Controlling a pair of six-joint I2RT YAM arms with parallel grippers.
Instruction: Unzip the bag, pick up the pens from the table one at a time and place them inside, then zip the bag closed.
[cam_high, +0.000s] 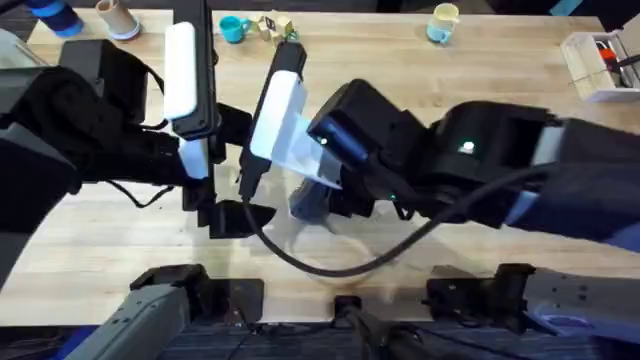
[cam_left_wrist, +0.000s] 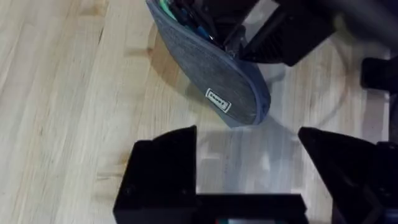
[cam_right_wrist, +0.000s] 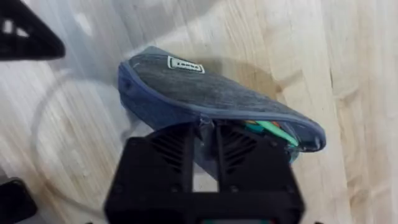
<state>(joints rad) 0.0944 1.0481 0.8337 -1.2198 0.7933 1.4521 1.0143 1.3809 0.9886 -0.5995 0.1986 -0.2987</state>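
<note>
Zipping step: the right tool (cam_right_wrist: 205, 134), fingers partly open, is closing on the zipper of the bag (cam_right_wrist: 211, 87) mid-frame on the desk (cam_right_wrist: 336, 62), green pen (cam_right_wrist: 268, 128) inside. Left tool (cam_left_wrist: 249, 155) apart, empty. Next: pull the zipper along.

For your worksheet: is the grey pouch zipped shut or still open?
Open at one end: the bag gapes there, a green pen showing inside.

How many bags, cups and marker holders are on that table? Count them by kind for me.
grey bag: 1
cups: 3 – tan cup, teal cup, yellow cup
white marker holder: 1
blue thing at the far corner, kind unclear: 1
Total: 6
</note>
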